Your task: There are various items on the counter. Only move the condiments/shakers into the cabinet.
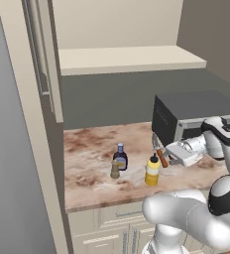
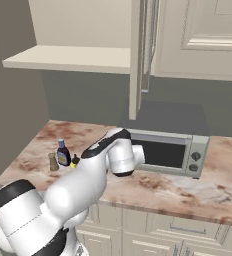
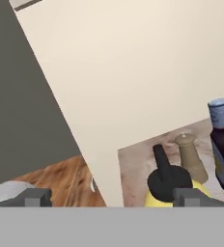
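Observation:
On the marbled counter (image 1: 87, 149) stand the condiments/shakers: a dark bottle with a blue cap (image 1: 120, 158), a short tan pepper shaker (image 1: 115, 169) and a yellow squeeze bottle (image 1: 152, 170). My gripper (image 1: 160, 150) hovers low just right of the yellow bottle, pointing left, and is open. In the hand view the yellow bottle (image 3: 164, 178) sits close inside the right fingertip (image 3: 191, 196) of the gripper (image 3: 114, 197), with the shaker (image 3: 191, 157) and dark bottle (image 3: 223, 144) behind it. The cabinet shelf (image 1: 132, 58) is above the counter. From the right, my arm hides most of the yellow bottle (image 2: 75, 161).
A thin utensil with an orange-brown handle (image 1: 162, 158) lies right beside the gripper and the yellow bottle. A dark microwave (image 1: 191, 114) stands on the counter behind my hand. Beige base cupboards (image 1: 112, 225) run below the counter edge. A tall beige panel (image 3: 133, 72) rises at the counter's left end.

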